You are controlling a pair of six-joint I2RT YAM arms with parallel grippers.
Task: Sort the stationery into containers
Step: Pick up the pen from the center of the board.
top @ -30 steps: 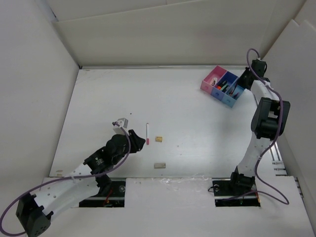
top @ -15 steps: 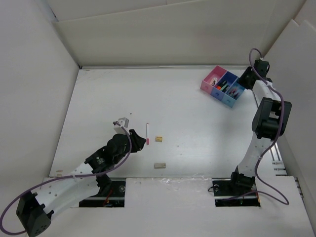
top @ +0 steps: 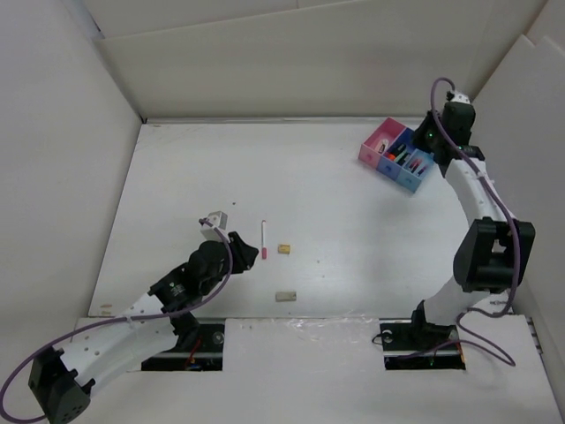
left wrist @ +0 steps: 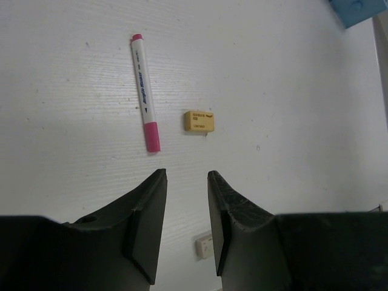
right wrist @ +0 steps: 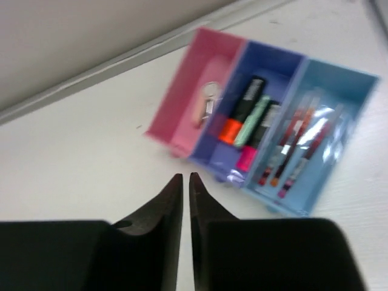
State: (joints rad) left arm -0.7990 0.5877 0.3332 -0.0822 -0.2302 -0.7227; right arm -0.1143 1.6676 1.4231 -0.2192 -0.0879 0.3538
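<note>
A white marker with a pink cap (top: 264, 239) lies mid-table; it also shows in the left wrist view (left wrist: 145, 109). A yellowish eraser (top: 284, 250) lies just right of it (left wrist: 199, 121). A pale grey eraser (top: 284, 297) lies nearer the front (left wrist: 204, 245). My left gripper (top: 245, 248) is open and empty, just short of the marker (left wrist: 185, 174). The three-bin tray (top: 366, 152) stands at the back right, with markers in the dark blue bin (right wrist: 245, 115) and pens in the light blue bin (right wrist: 297, 151). My right gripper (top: 428, 137) is shut and empty beside the tray (right wrist: 185, 176).
White walls (top: 71, 177) close in the table on the left, back and right. A small pale scrap (top: 106, 309) lies at the front left edge. The arm base plates (top: 424, 340) sit along the near edge.
The right arm has swung its wrist left and back over the tray's right end, and its elbow has dropped toward the front. The left arm has barely moved.
</note>
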